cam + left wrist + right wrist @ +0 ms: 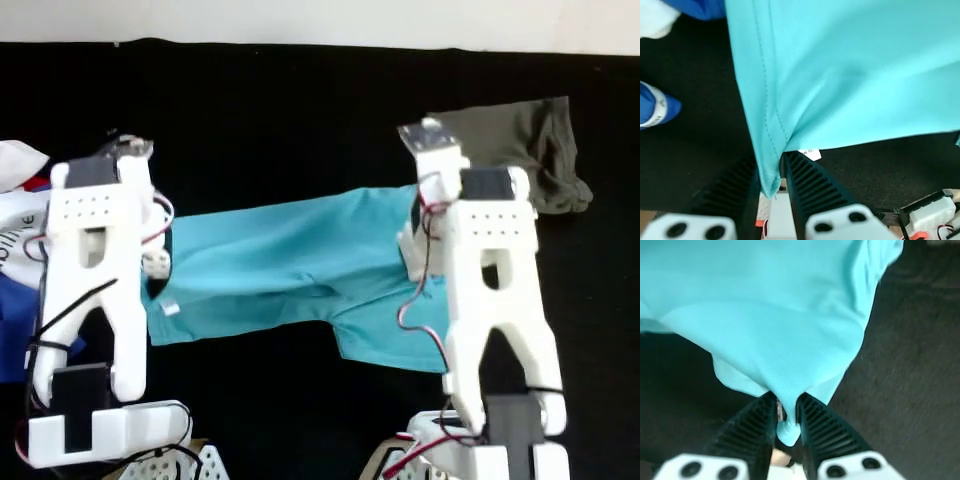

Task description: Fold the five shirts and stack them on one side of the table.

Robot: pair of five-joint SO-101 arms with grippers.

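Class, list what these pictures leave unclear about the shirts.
- High view: shirt pile cut off by the edge and an arm; count unknown.
- High view: arms cover both ends of the teal shirt.
- Wrist views: cloth hides how deep left gripper and right gripper bite.

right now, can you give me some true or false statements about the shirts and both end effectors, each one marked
1. The left end effector is shut on the teal shirt. True.
2. The right end effector is open and holds nothing. False: it is shut on a bunch of the teal shirt's fabric.
3. An olive shirt lies on the black table at the far side, near the right arm. True.
4. The teal shirt is folded and stacked on the olive shirt. False: it is stretched out between the two end effectors, not on the olive shirt.
5. White and blue shirts lie bunched beside the left arm. True.
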